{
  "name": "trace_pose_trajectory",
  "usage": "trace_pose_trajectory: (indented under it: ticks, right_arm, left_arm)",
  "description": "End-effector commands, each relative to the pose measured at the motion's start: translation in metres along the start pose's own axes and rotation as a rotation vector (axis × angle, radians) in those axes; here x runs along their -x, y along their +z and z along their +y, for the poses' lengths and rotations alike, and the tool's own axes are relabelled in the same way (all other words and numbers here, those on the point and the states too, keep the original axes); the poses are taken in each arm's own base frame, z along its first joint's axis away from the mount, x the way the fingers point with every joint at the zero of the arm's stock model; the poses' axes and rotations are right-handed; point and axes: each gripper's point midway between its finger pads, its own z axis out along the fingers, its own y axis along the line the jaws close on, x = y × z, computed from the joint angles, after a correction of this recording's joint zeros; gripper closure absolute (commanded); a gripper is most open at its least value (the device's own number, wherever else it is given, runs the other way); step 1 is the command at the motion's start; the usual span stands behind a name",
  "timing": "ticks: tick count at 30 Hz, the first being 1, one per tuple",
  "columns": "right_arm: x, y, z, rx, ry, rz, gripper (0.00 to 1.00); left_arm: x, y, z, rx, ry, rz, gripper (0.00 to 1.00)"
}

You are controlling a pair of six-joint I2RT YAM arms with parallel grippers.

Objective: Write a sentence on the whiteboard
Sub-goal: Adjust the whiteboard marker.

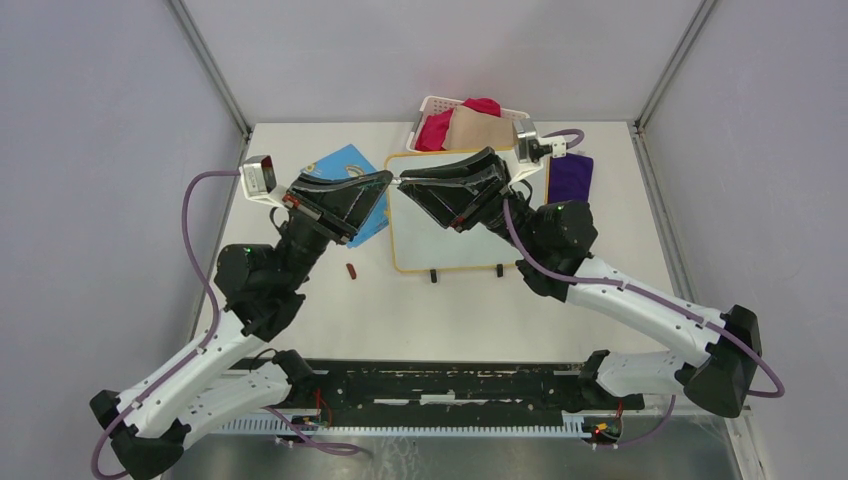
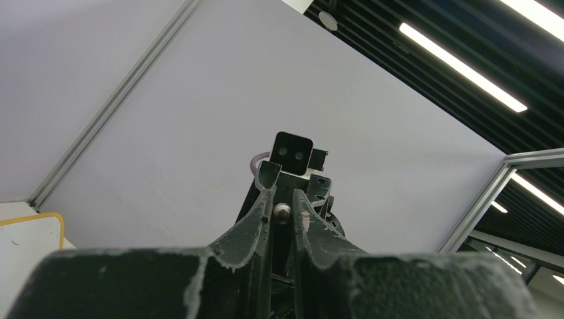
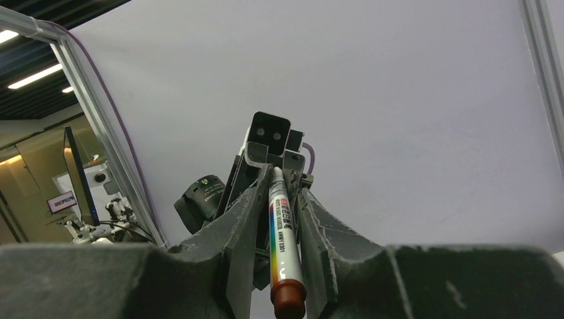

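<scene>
The whiteboard, white with a yellow frame, lies on the table past both arms; a corner of the whiteboard shows in the left wrist view. The sentence is out of view; the board's visible part is bare. Above its left edge my two grippers meet tip to tip. My left gripper is shut on one end of a white marker, seen end-on as the marker's tip. My right gripper stands narrowly open around the marker, its dark-red end toward the camera.
A small dark-red cap lies on the table left of the board. A blue card sits under the left gripper. Behind the board is a white basket of cloths, with a purple cloth to its right. Grey walls enclose the table.
</scene>
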Motion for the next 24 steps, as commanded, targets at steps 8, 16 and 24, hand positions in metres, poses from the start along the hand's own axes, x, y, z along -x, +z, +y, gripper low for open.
trace_pose_trajectory:
  ticks: [8, 16, 24]
  right_arm:
    - [0.0342, 0.0031, 0.0241, 0.059, -0.053, -0.080, 0.69]
    - [0.0287, 0.0028, 0.0242, 0.054, -0.059, -0.039, 0.68]
    - [0.0271, 0.0026, 0.0240, 0.037, -0.089, 0.002, 0.68]
  left_arm:
    - [0.0127, -0.0012, -0.0149, -0.033, 0.053, -0.029, 0.98]
    - [0.0142, -0.0020, -0.0159, -0.025, 0.067, -0.024, 0.98]
    - [0.0109, 0.0007, -0.0158, -0.004, 0.090, 0.019, 0.98]
